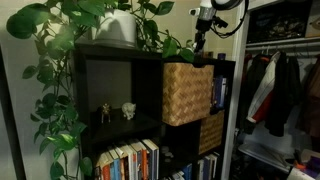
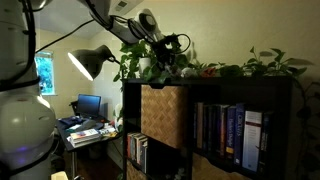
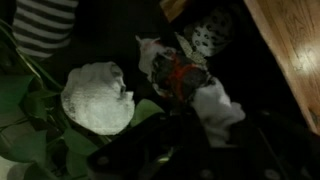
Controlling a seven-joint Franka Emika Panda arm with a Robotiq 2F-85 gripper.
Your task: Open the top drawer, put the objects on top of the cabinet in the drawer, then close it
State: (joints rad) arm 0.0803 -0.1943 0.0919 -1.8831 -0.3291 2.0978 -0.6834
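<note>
The black cabinet (image 1: 118, 55) shows in both exterior views (image 2: 240, 92). The tan wicker top drawer (image 1: 187, 92) fills an upper cube and sticks out a little from the front (image 2: 163, 115). My gripper (image 1: 203, 30) hangs just above the cabinet top among the leaves (image 2: 176, 45). The wrist view looks down on small objects: a white face-like piece (image 3: 97, 97), a red, dark and white trinket (image 3: 185, 78) and a pale one (image 3: 211, 33) behind it. My fingers (image 3: 190, 150) are dark shapes at the bottom, close over the red and white trinket. Their opening is not readable.
A large white plant pot (image 1: 120, 28) with trailing leaves (image 1: 55, 90) stands on the cabinet top. Two small figures (image 1: 116, 111) sit in an open cube. Books (image 1: 128, 162) fill lower cubes. A smaller woven bin (image 1: 211, 132) sits below the drawer. A desk lamp (image 2: 92, 62) is nearby.
</note>
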